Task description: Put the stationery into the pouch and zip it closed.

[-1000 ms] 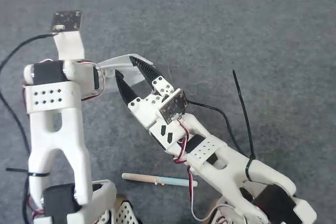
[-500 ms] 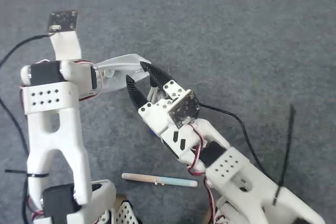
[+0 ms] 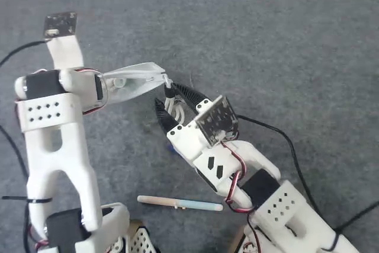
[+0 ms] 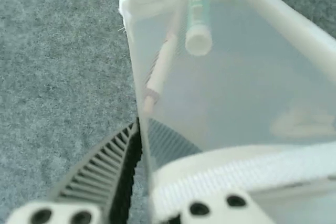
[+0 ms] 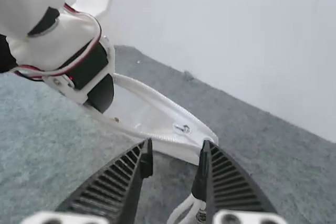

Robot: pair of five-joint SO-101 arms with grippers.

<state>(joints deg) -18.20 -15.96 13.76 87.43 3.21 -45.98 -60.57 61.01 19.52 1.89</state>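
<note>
The left gripper has the clear pouch clamped between its fingers and holds it up off the grey mat, the free end pointing toward the other arm. From the left wrist camera you can see right through the plastic: a tube with a green label sits inside, and a pale stick lies just beside it. Over to the right gripper: its claw is partly open, the black ribbed fingers just below the pouch's edge, near the small metal zip pull. Whether they touch the plastic, I can't tell. Down on the mat, close to the arms' bases, a pen lies flat, well apart from the pouch.
</note>
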